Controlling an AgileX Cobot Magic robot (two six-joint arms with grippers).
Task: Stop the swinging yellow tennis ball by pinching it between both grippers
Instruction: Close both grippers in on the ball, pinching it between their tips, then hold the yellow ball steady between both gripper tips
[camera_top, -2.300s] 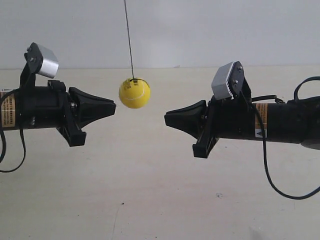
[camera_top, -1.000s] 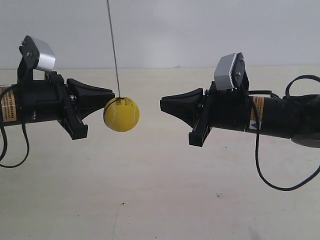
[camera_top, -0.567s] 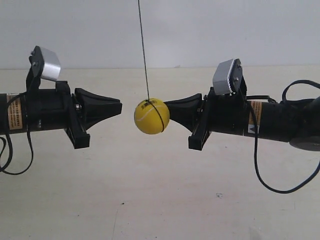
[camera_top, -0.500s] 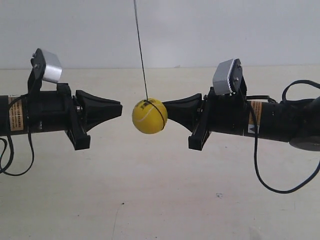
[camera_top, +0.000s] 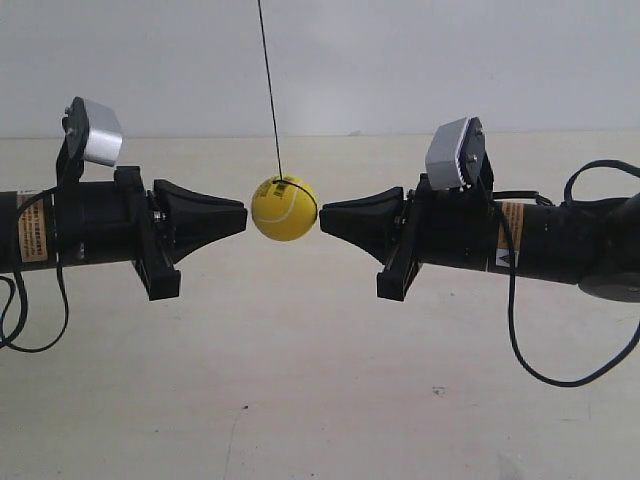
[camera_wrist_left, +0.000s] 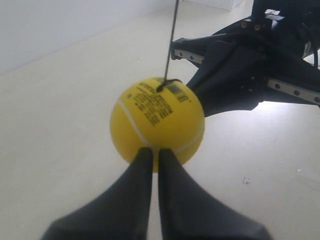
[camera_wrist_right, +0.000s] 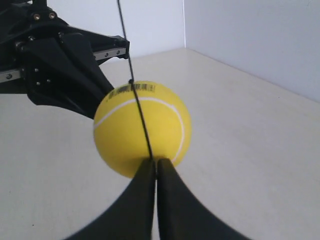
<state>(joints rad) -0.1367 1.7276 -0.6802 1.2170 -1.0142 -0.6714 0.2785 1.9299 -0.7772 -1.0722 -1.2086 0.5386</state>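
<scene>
Yellow tennis ball (camera_top: 285, 208) hangs mid-frame above the desk (camera_top: 300, 400), level between two tips. Left fingers (camera_wrist_left: 130, 200) and right fingers (camera_wrist_right: 137, 200), each closed to a point, sit near, touching or almost touching opposite sides.

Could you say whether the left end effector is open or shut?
Shut: on the left end effector, fingers lie together before the yellow tennis ball.

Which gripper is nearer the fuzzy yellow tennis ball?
Right, barely: fingers of the right gripper appear to touch the fuzzy yellow tennis ball; the left gripper sits opposite, a sliver of gap showing.
</scene>
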